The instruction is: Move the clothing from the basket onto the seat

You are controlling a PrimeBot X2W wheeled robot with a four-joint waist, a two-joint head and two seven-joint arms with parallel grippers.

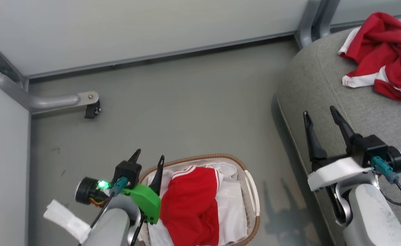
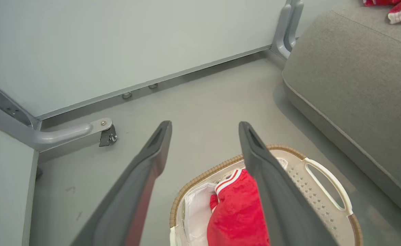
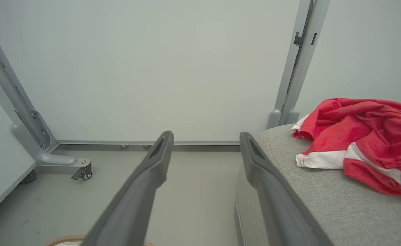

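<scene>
A red garment with white stripe trim (image 1: pixel 190 205) (image 2: pixel 238 212) lies in the oval off-white basket with its brown woven rim (image 1: pixel 251 184) (image 2: pixel 323 184), low in the head view. Another red and white garment (image 1: pixel 385 51) (image 3: pixel 361 143) lies crumpled on the grey seat (image 1: pixel 323 85) (image 3: pixel 309 191) (image 2: pixel 350 75) at the right. My left gripper (image 1: pixel 149 158) (image 2: pixel 204 126) is open and empty, just left of the basket's rim. Over the seat's near edge my right gripper (image 1: pixel 320 114) (image 3: pixel 205 136) stands open, holding nothing.
Pale partition walls close the space behind and on the left, on grey metal frames. A frame foot with a caster (image 1: pixel 91 106) (image 2: pixel 106 135) (image 3: pixel 82 172) juts onto the grey floor at the left. A second frame post (image 1: pixel 309 24) stands behind the seat's corner.
</scene>
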